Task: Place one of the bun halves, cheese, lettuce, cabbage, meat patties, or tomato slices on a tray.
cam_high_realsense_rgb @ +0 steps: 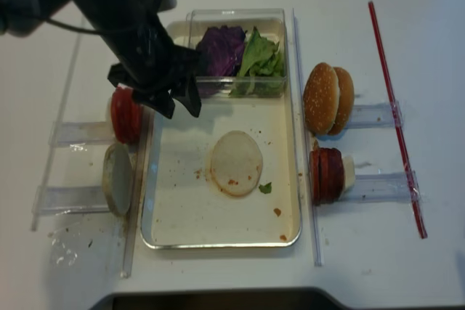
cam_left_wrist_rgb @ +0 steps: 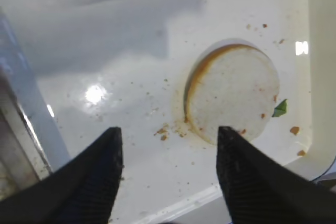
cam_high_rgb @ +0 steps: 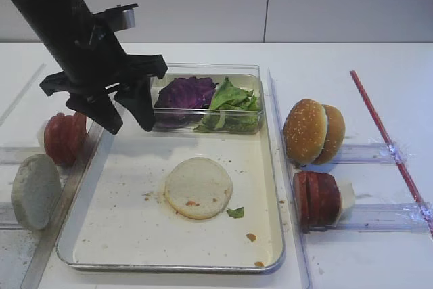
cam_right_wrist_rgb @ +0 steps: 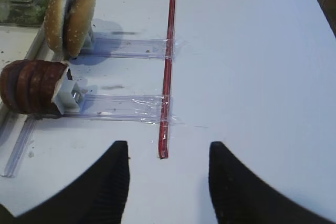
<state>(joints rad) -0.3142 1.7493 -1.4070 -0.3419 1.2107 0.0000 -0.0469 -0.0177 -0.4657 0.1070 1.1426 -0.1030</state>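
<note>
bun half: one pale bun half (cam_high_rgb: 198,187) lies flat, cut face up, around the middle of the tray (cam_high_rgb: 169,266), so I'd say the placing part is basically done

tray: big silver one in the centre of the counter (cam_high_rgb: 352,255), crumbs all over the floor and a little green scrap at about 4 o'clock from the bun

left end effector: the left end effector (cam_high_rgb: 128,117) hangs above the tray's 10 o'clock corner, fingers apart with nothing between them, not touching the bun; looks to me like it let go and has no reason to grip anything here

right end effector: the right end effector (cam_right_wrist_rgb: 167,182) hovers over bare counter well off to the 3 o'clock side, fingers part open, empty, just parked out of the way I guess

clear box: sits at the tray's 12 o'clock end with the cabbage (cam_high_rgb: 185,93) and the lettuce (cam_high_rgb: 232,99) side by side, handy for picking

racks: tomato slices (cam_high_rgb: 64,137) and another pale bun stand on edge at 9 o'clock, sesame buns (cam_high_rgb: 313,130) and patties (cam_high_rgb: 316,197) at 3 o'clock; upright probably makes them easy to pinch
</note>
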